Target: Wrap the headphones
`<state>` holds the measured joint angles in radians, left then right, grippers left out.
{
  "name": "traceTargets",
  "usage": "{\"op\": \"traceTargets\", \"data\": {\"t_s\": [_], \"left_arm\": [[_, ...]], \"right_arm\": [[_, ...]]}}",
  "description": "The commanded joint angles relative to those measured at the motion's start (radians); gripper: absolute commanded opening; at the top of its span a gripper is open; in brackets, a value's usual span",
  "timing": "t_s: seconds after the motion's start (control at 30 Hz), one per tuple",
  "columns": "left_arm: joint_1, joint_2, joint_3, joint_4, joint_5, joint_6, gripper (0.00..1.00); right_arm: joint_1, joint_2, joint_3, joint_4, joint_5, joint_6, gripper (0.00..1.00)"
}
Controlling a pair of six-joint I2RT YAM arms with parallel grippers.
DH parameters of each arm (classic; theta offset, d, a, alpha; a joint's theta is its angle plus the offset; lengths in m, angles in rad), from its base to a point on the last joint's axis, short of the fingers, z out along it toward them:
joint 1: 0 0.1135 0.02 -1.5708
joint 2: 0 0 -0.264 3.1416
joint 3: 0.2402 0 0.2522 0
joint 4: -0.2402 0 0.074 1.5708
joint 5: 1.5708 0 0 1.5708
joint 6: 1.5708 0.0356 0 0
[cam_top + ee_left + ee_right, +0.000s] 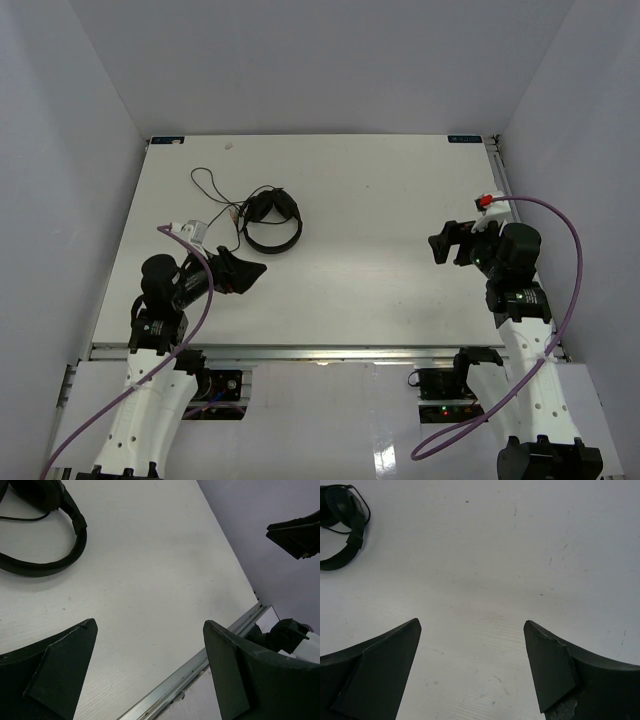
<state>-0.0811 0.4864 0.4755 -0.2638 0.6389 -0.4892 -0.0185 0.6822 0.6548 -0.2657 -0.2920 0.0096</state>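
Note:
The black headphones (pixel 272 222) lie flat on the white table at the back left, earcups folded together, headband curving toward me. Their thin black cable (pixel 212 190) loops loosely to the left of them. My left gripper (pixel 255 272) is open and empty, just in front of the headphones and apart from them. In the left wrist view the headband (pixel 55 562) shows at the top left. My right gripper (pixel 437 246) is open and empty, far to the right. In the right wrist view the headphones (pixel 342 535) are small at the top left.
The table's front metal rail (pixel 300 350) runs along the near edge; it also shows in the left wrist view (pixel 200 665). White walls enclose the table on three sides. Purple robot cables (pixel 565 260) hang by each arm.

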Motion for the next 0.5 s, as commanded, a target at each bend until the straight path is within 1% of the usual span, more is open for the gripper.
{"op": "traceTargets", "data": {"t_s": [0.0,0.07,0.17,0.23,0.33,0.37,0.4,0.47], "left_arm": [[-0.002,0.016,0.027,-0.007,-0.041,-0.032,0.98],[-0.003,0.026,0.020,-0.006,-0.070,-0.067,0.98],[-0.003,0.037,-0.001,-0.006,-0.106,-0.129,0.98],[-0.002,0.057,-0.019,0.000,-0.163,-0.176,0.98],[-0.017,0.120,-0.041,0.015,-0.241,-0.321,0.98],[-0.033,0.152,-0.042,0.023,-0.284,-0.347,0.98],[-0.053,0.178,-0.041,0.027,-0.331,-0.372,0.97],[-0.150,0.228,-0.028,0.040,-0.439,-0.440,0.96]], "right_arm": [[-0.003,-0.010,0.030,0.006,-0.162,-0.154,0.90],[-0.003,-0.001,0.037,-0.062,-0.345,-0.347,0.90],[-0.003,0.034,0.047,-0.110,-0.509,-0.437,0.90],[-0.003,0.062,0.052,-0.131,-0.551,-0.475,0.90],[-0.003,0.084,0.042,-0.113,-0.588,-0.478,0.90],[-0.003,0.089,0.035,-0.099,-0.591,-0.470,0.90],[-0.003,0.091,0.026,-0.085,-0.592,-0.464,0.90],[-0.003,0.085,0.003,-0.043,-0.591,-0.449,0.90]]}}
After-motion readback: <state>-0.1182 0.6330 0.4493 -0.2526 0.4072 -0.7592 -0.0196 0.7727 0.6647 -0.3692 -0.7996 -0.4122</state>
